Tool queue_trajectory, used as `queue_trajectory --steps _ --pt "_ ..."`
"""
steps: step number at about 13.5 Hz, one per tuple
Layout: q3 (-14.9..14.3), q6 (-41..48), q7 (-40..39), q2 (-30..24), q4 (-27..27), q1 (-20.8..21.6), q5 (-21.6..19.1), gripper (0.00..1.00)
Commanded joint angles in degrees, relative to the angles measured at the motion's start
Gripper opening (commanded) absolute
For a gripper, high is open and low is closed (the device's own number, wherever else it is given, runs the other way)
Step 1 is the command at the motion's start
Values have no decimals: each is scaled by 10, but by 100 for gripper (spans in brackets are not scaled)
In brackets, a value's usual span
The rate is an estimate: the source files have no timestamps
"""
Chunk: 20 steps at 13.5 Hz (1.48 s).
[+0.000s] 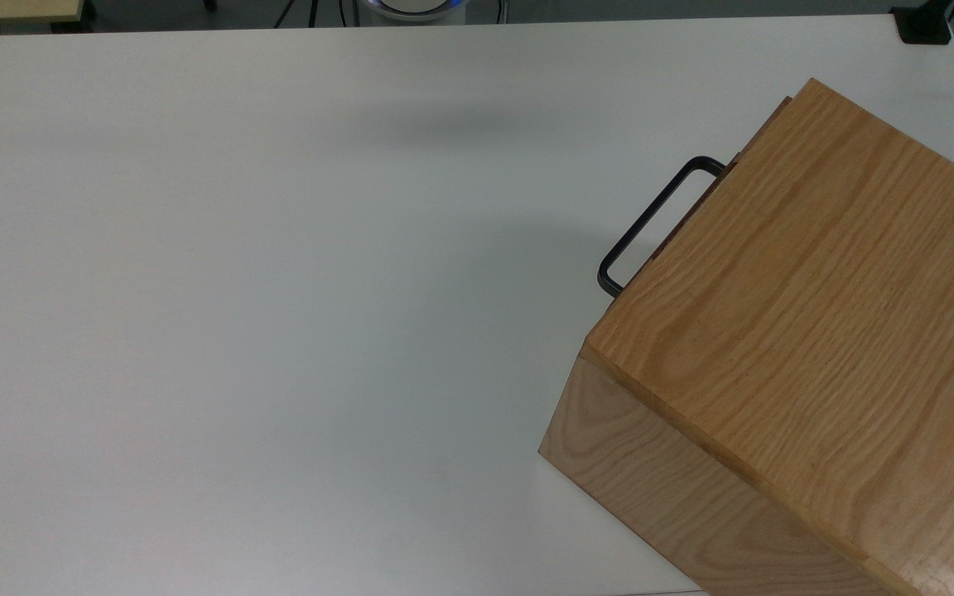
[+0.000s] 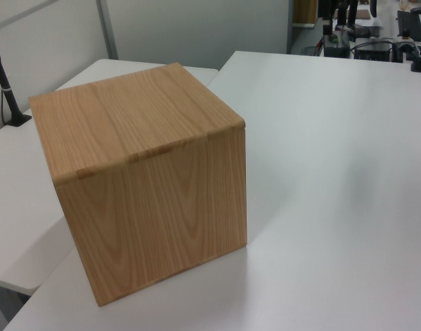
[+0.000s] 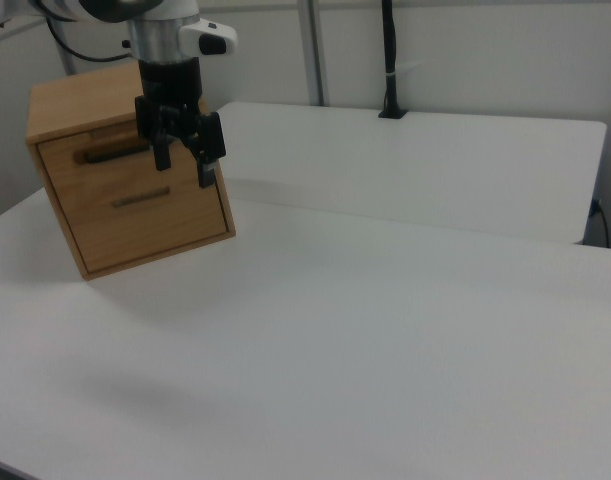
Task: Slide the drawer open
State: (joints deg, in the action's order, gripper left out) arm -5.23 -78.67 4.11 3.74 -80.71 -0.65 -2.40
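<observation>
The drawer [image 3: 85,178] is the upper panel in the front of an oak box [image 3: 77,100] at the right view's left, and it sits pushed in. Its black bar handle [image 3: 107,154] runs across the panel. In the top view the handle [image 1: 655,222] sticks out from under the box top [image 1: 816,273], towards the top view's left. My gripper [image 3: 185,172] hangs from the arm above the table, open, with nothing between its fingers. In the right view it overlaps the box's right front edge, just right of the handle. How far it stands from the box I cannot tell.
The white table [image 1: 278,290] stretches wide to the top view's left of the box. A second, thinner dark bar [image 3: 140,199] lies lower on the box front. The left view faces one of the box's plain sides [image 2: 155,207]. A black post [image 3: 389,60] stands at the far edge.
</observation>
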Motion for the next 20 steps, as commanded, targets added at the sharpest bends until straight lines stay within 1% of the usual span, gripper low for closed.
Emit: queue_trajectory --steps 1,9,12,19,20 --pt "-7 -39 -13 12 -14 6 14 100" --pt "-1 -45 -14 18 -13 13 20 100" --pt "-2 -46 -17 18 -13 15 12 100" --pt "-1 -40 -8 11 -16 28 11 100" --pt "-1 -41 -9 11 -16 35 13 100"
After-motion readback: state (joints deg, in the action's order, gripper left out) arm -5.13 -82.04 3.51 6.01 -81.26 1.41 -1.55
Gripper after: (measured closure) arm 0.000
